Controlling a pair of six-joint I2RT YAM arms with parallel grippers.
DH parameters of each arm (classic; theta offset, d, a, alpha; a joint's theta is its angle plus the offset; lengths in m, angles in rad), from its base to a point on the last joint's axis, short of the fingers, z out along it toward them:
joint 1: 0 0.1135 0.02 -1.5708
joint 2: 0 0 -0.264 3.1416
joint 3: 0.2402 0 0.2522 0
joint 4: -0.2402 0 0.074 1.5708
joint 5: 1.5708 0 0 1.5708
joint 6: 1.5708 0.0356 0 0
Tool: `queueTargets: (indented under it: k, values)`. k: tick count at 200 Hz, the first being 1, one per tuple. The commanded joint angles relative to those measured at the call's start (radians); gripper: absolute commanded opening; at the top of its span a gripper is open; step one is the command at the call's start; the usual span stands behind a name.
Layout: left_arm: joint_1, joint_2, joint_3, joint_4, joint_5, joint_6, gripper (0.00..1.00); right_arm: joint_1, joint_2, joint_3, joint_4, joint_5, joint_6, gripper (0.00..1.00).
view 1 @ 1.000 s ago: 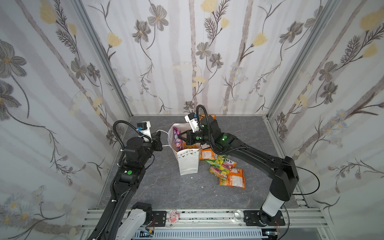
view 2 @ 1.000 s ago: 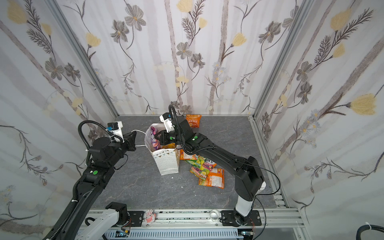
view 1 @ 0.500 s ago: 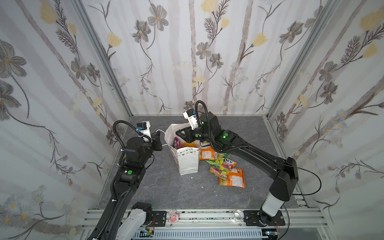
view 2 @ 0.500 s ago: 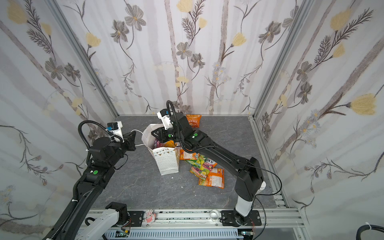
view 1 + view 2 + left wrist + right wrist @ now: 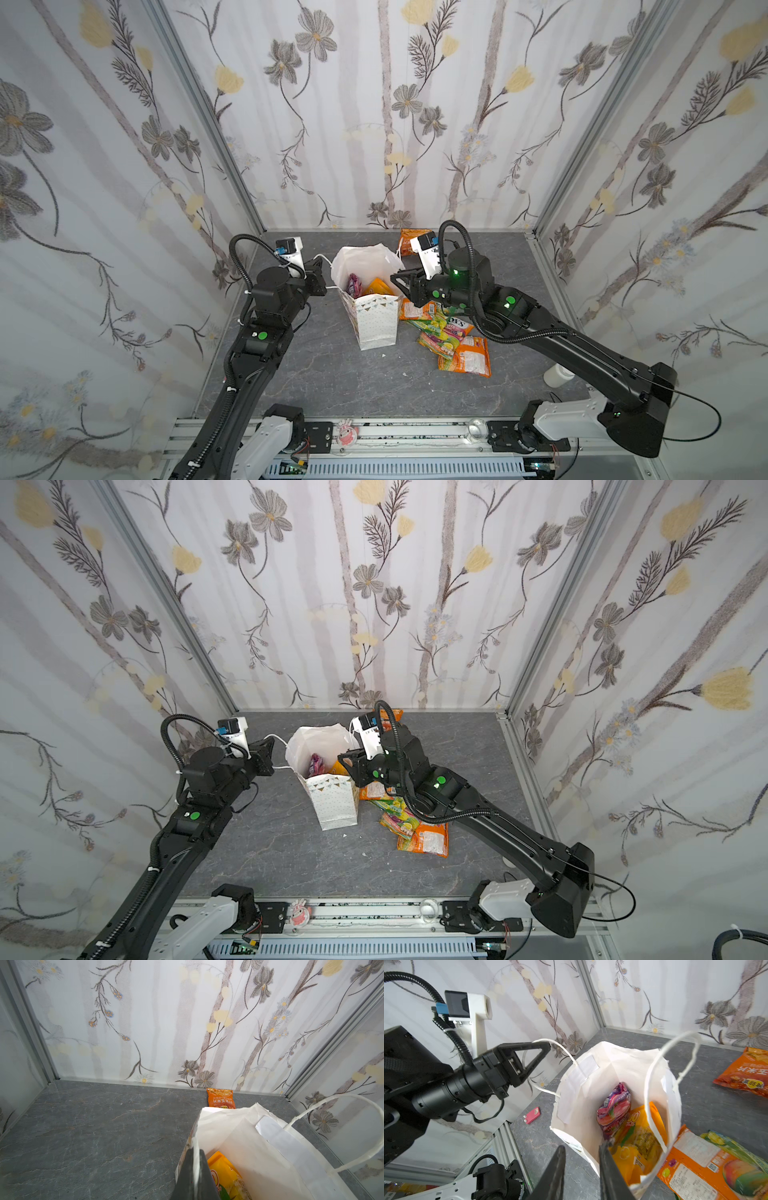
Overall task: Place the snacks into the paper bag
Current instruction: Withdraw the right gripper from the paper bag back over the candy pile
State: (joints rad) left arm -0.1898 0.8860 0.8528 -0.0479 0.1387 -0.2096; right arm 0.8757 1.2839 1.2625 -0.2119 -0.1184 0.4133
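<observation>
walls (image 5: 374,124): pale floral wallpaper, grey and yellow blooms, ahead of and either side of left gripper (image 5: 318,272) | corners: aluminium posts (image 5: 199,112) | floor (image 5: 332,386): dark grey veined slab below it | edge: metal rail (image 5: 395,432) behind it | light: soft, even

Dark grey marbled bench (image 5: 332,374), boxed in by pale floral wallpaper walls (image 5: 374,104). A small flat red-pink rectangular object (image 5: 532,1115) lies on it near a wall (two white dots at one end). Little pink cartoon figure (image 5: 347,432) sits on the metal front rail (image 5: 415,434).
</observation>
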Motion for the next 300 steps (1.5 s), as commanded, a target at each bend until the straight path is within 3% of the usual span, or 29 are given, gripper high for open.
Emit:
queueTargets:
  k: [1,41,127,214,263,300]
  values:
    - [0.002,-0.001,0.015,0.043,-0.036,-0.016,0.0,-0.004,-0.073,-0.072,-0.037,0.083,0.008,0.3]
    - [0.001,0.009,0.018,0.057,-0.049,-0.031,0.0,-0.039,-0.224,-0.229,-0.081,0.125,0.039,0.34]
    - [0.003,-0.004,-0.013,0.053,-0.033,0.002,0.0,-0.188,-0.365,-0.451,-0.145,0.187,0.068,0.4]
    - [0.003,0.019,-0.003,0.001,-0.009,0.061,0.0,-0.212,-0.249,-0.63,0.046,0.101,0.119,0.46]
    - [0.001,0.019,-0.012,-0.007,-0.011,0.064,0.0,-0.269,-0.096,-0.589,0.172,0.038,0.099,0.5]
    - [0.001,0.009,-0.013,-0.006,-0.005,0.06,0.0,-0.297,0.029,-0.476,0.195,0.062,0.047,0.52]
